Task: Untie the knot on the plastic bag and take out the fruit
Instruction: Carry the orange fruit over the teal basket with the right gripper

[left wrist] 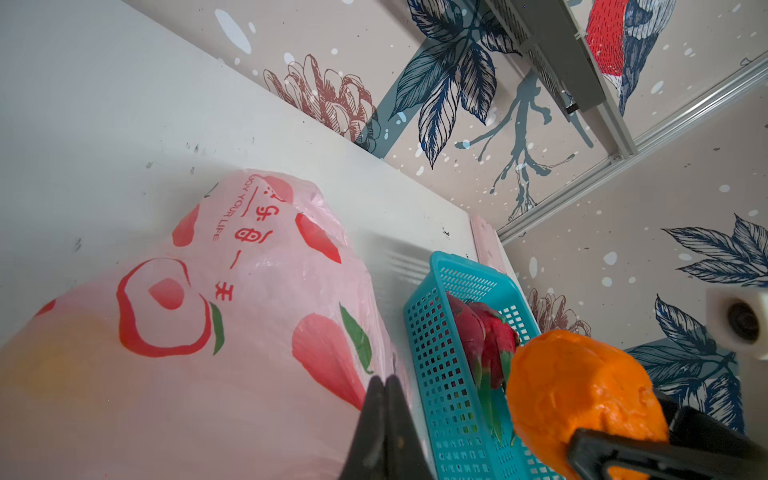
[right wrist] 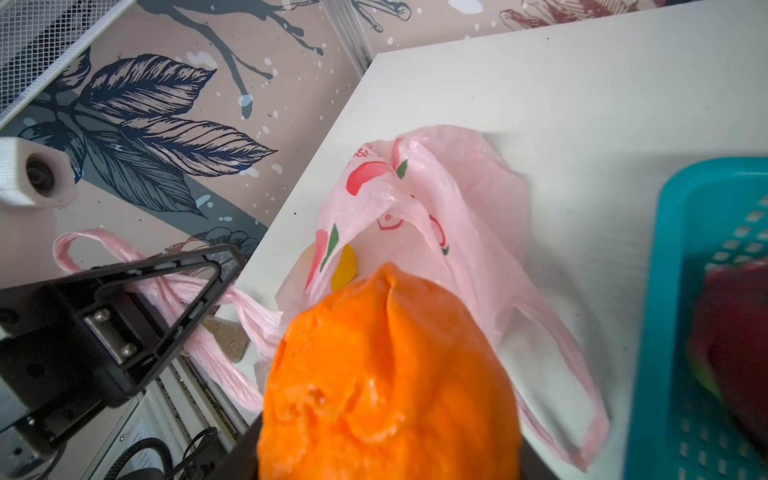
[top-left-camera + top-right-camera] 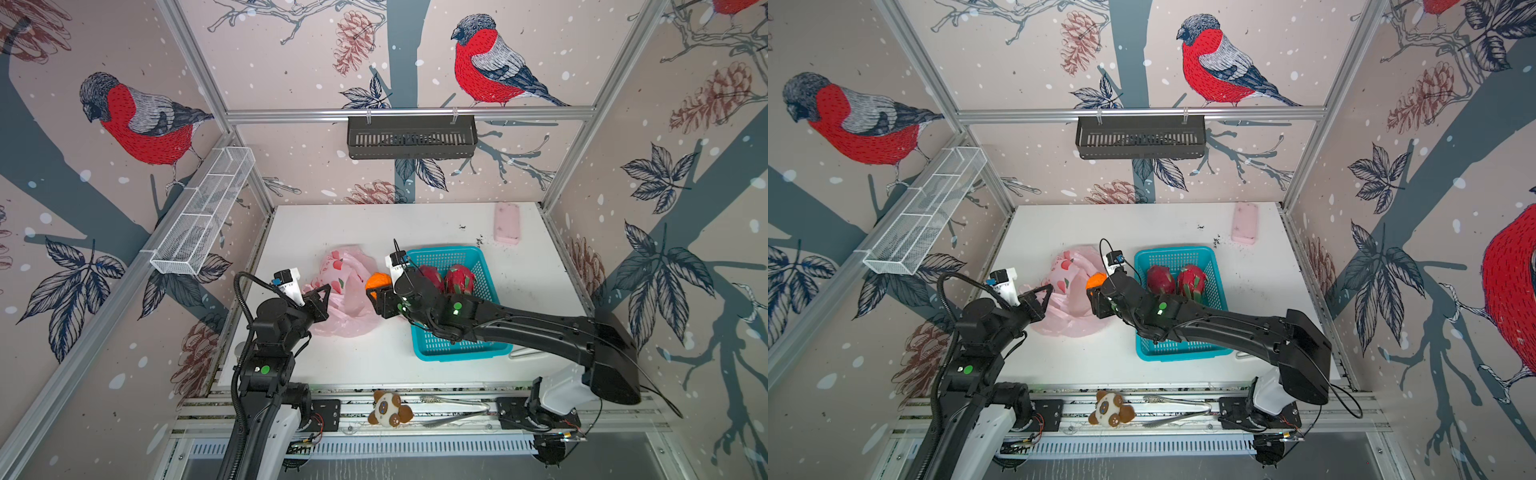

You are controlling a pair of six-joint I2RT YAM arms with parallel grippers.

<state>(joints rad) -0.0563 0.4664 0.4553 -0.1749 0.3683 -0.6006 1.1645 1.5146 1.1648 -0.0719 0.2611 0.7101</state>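
One teal basket [image 3: 457, 352], two dragon fruits [image 3: 459, 279] inside it, one orange fruit [image 3: 379, 280] just left of it, one plastic bag [image 3: 349, 291] further left, one yellow fruit [image 2: 347, 262] within that bag, one pink block [image 3: 507, 222] behind the basket, one plush toy [image 3: 388, 409] in front.

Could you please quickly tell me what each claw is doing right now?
Left claw: closed on the pink bag's loop handle.
Right claw: closed on the orange fruit.

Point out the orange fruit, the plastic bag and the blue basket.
orange fruit [image 3: 379, 279]: in a top view, its bare upper skin.
plastic bag [image 3: 338, 262]: in a top view, its printed far part.
blue basket [image 3: 453, 259]: in a top view, bare mesh near its far rim.
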